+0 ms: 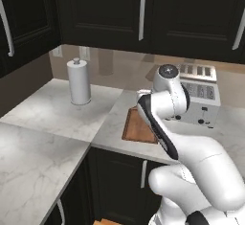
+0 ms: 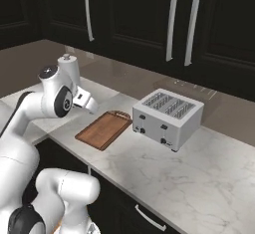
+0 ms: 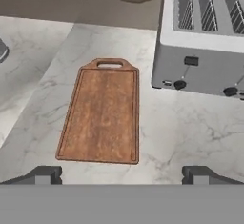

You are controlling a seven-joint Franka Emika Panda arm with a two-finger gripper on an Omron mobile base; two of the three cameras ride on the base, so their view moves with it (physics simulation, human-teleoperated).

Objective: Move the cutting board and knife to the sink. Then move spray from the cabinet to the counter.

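Observation:
The cutting board (image 3: pixel 102 116) lies flat on the counter (image 3: pixel 190 132), its loop handle toward the back wall. It also shows in the base views as a reddish-brown board (image 2: pixel 103 128) left of the toaster, and as a board (image 1: pixel 135 128) partly behind my arm. My gripper (image 3: pixel 124 175) hovers above the board's near short end, open, with its fingertips (image 3: pixel 45 174) wide apart and nothing between them. The near-black cabinet (image 2: pixel 219 24) with long silver handles hangs shut above the counter. The knife, the sink and the spray are out of view.
A silver four-slot toaster (image 2: pixel 168 117) stands just right of the board, close to its long edge. A white paper-towel roll (image 1: pixel 79 81) stands at the back left corner. The counter turns an L corner at the left (image 1: pixel 43 114).

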